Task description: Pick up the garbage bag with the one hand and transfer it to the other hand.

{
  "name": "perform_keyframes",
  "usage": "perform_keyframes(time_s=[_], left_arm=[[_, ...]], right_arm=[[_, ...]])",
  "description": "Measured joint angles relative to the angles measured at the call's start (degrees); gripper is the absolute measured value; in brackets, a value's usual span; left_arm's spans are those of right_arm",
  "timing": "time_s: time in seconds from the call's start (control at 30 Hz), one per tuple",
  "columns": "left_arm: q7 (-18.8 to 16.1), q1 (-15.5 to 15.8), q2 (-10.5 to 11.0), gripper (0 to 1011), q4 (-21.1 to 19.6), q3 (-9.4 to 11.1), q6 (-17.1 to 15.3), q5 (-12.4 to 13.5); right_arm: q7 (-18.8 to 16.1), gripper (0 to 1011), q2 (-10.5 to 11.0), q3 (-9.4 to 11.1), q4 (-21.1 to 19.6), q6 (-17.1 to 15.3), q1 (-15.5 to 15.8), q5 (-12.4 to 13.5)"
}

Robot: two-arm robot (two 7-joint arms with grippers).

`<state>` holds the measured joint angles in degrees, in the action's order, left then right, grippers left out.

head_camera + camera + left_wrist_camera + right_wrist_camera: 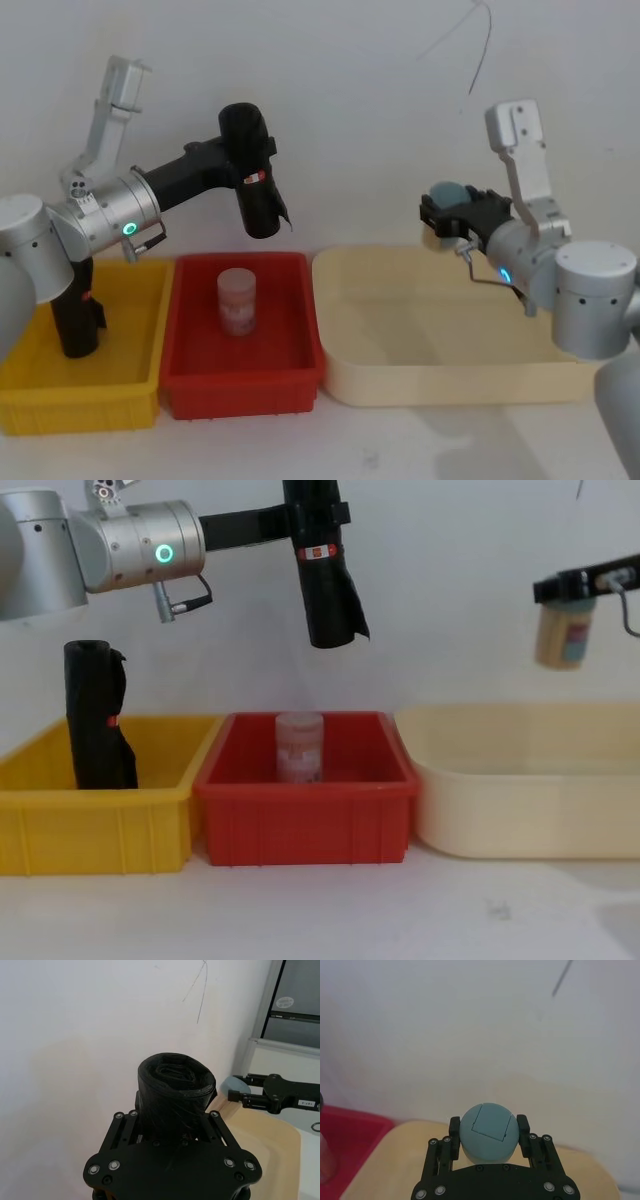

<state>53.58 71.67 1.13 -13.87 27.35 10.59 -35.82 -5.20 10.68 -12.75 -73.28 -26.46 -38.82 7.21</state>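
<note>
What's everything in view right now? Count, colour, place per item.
garbage bag: 1, black with a red-and-white label, held in the air above the red bin
second roll: 1, black, standing in the yellow bin
yellow bin: 1, yellow, on the left
red bin: 1, red, in the middle
tub: 1, cream, on the right
jar: 1, pinkish, upright in the red bin
capped bottle: 1, tan with a grey-blue cap, held in the air on the right
table: 1, white, under the bins
left gripper: 1, black, green-ringed arm, gripping the garbage bag
right gripper: 1, black, blue-ringed arm, gripping the capped bottle
</note>
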Motion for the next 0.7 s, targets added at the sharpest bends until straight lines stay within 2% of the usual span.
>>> perform_keyframes(time_s=[0.33,0.7], left_arm=[[1.64,2.07,-1.11,423,3.96,0.72,1.29,-0.57],[2.35,2.97,-1.57,423,5.60,1.01,1.80,-0.81]], right_arm=[[-0.86,651,0.56,1.08,-1.68,-2.45,2.54,0.73],[-2.29,668,0.51,1.68,-2.34,-4.19,4.02,1.61]])
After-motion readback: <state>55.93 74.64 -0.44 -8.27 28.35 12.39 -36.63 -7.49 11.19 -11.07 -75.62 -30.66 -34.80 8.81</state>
